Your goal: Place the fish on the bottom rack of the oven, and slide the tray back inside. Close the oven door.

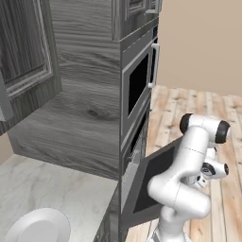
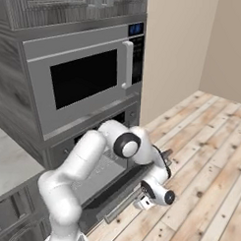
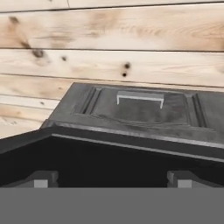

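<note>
End effector: fingers set wide apart, nothing between them, poised over the outer edge of the door, looking down past it to a drawer front with a bar handle and the plank floor. In the right base view the hand hangs just beyond the door's silver handle.

Door: dropped partway, tilted, not closed. From the left base view it leans out from the oven at a slant, the arm close against its outer face.

Rack: a grey mesh surface shows behind the arm above the door; whether it is fully pushed home cannot be told.

Fish: cannot be made out in these pictures. The plate on the worktop appears bare, so the fish has likely been placed on the rack.

Assessment: placing probably done; sliding in uncertain; closing the door remains, and the hand looks positioned for that push.

Farther up, the microwave is shut.
</note>
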